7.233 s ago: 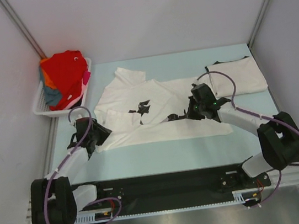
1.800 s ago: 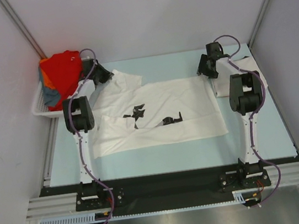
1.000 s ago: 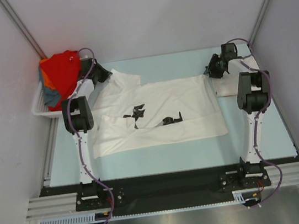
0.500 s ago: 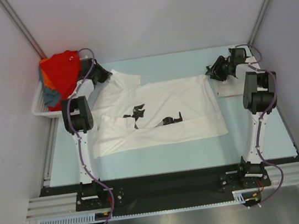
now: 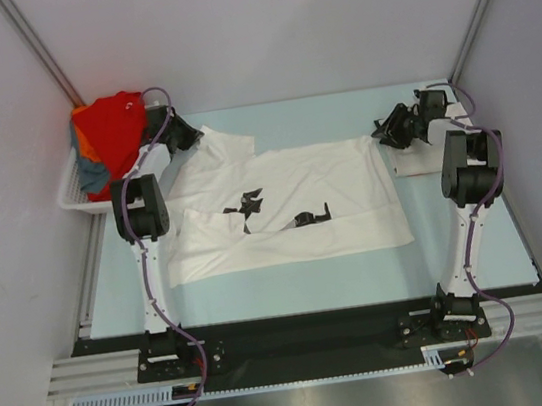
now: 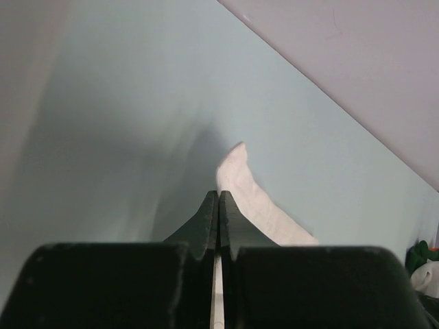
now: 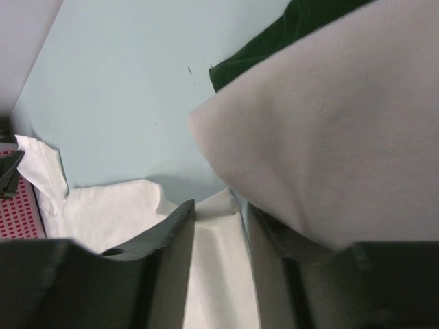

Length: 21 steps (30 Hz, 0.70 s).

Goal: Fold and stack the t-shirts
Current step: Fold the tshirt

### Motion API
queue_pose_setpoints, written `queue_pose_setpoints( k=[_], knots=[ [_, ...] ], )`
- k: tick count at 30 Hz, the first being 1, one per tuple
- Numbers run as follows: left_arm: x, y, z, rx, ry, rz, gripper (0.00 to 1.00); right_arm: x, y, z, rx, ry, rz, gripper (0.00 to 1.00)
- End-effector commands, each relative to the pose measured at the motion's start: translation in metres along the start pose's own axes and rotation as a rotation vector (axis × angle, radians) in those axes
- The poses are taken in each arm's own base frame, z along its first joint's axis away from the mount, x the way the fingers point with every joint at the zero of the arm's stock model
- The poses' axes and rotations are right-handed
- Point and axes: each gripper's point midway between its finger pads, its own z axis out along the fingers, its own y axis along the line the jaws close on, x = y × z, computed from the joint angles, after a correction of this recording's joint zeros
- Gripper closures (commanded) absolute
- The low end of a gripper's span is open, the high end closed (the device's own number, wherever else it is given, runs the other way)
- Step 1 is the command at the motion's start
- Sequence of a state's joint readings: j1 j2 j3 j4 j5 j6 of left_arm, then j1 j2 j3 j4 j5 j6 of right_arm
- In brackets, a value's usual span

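The white t-shirt (image 5: pixel 282 206) with small black chest prints lies spread flat across the middle of the table. My left gripper (image 5: pixel 187 135) is at its far left corner, shut on a thin edge of the cloth (image 6: pixel 241 181). My right gripper (image 5: pixel 388 129) is at its far right corner, and its jaws stand a little apart with white cloth (image 7: pixel 217 267) filling the gap. A folded off-white t-shirt (image 5: pixel 424 153) lies at the far right, partly under the right arm, and looms close in the right wrist view (image 7: pixel 336 137). Red, orange, blue-grey and pink tees (image 5: pixel 113 139) are piled in the basket.
The white slatted basket (image 5: pixel 72 196) stands at the far left against the wall. Grey walls close in the back and both sides. A dark piece (image 7: pixel 302 27) shows past the folded shirt. Bare blue table (image 5: pixel 302 279) lies in front of the shirt.
Both arms have reached from mid-table out to the shirt's far corners, spreading it flat. In the last second the right gripper shifted slightly right; the left stayed put.
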State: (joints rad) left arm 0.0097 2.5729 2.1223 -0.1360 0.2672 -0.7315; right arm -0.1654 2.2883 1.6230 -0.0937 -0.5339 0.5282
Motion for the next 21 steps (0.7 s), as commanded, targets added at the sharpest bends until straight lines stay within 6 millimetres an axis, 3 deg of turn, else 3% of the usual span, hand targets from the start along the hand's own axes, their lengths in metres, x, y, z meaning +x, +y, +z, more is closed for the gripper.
queue_pose_setpoints(
  k=[1, 3, 4, 7, 14, 21],
  knots=[
    [-0.057, -0.025, -0.036, 0.035, -0.119, 0.024, 1.0, 0.002, 0.009, -0.009, 0.027, 0.007, 0.005, 0.61],
    [-0.055, -0.027, -0.035, 0.041, -0.115, 0.026, 1.0, 0.002, 0.008, -0.009, 0.039, 0.011, 0.009, 0.73],
    [-0.057, -0.029, -0.036, 0.044, -0.116, 0.029, 1.0, -0.001, 0.011, -0.01, 0.038, 0.005, 0.007, 0.85],
    [-0.056, -0.034, -0.037, 0.064, -0.113, 0.037, 1.0, -0.003, 0.013, -0.014, 0.053, -0.002, 0.003, 1.0],
    [-0.06, -0.049, -0.048, 0.099, -0.115, 0.084, 1.0, -0.014, 0.037, -0.027, 0.105, -0.022, -0.062, 1.0],
    [-0.058, -0.066, -0.066, 0.125, -0.124, 0.16, 1.0, -0.013, 0.046, -0.031, 0.238, -0.047, -0.18, 1.0]
  ],
)
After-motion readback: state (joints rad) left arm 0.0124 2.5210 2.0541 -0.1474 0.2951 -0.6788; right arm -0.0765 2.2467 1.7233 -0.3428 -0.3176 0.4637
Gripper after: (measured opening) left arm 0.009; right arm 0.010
